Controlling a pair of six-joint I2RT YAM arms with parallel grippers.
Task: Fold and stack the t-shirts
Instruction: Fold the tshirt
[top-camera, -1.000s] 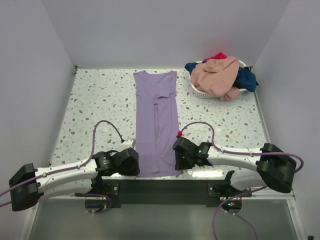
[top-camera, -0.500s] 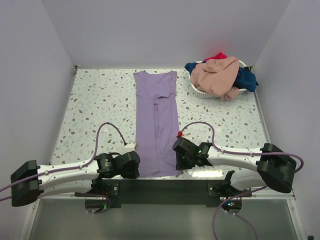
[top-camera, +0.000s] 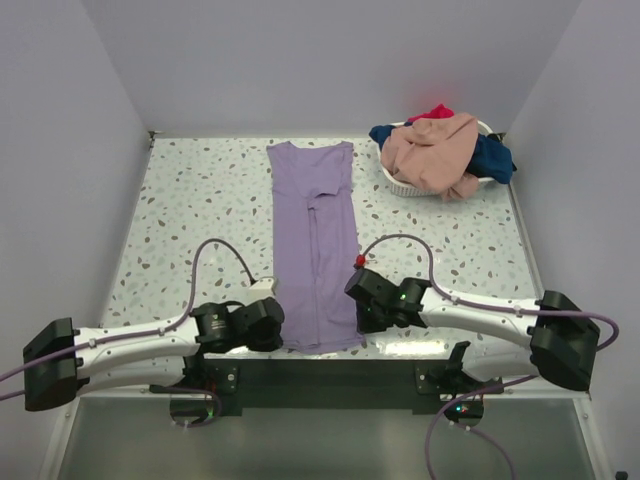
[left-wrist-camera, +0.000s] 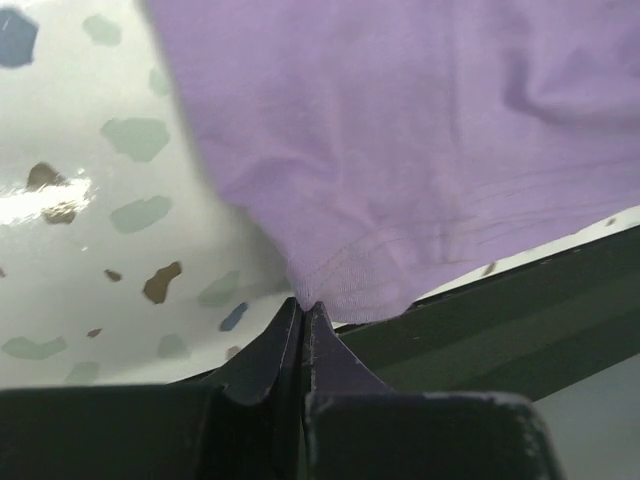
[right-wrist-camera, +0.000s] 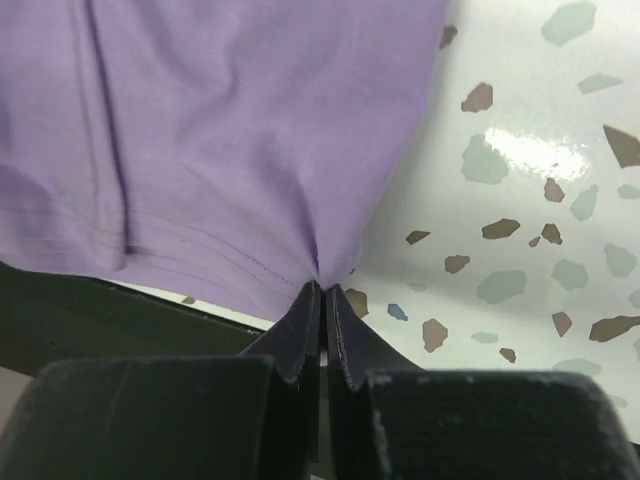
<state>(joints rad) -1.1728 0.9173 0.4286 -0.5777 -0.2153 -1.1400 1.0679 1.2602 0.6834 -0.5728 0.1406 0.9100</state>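
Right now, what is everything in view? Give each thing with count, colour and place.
purple shirt: 1, lavender, folded into a long strip down the middle of the table
heaped shirts: at least 3 by colour, peach, navy and red, piled in the basket
basket: 1, white, far right corner of the table
table: 1, white with speckles, under everything
left gripper: 1, black, shut on the purple shirt's near left corner
right gripper: 1, black, shut on its near right corner
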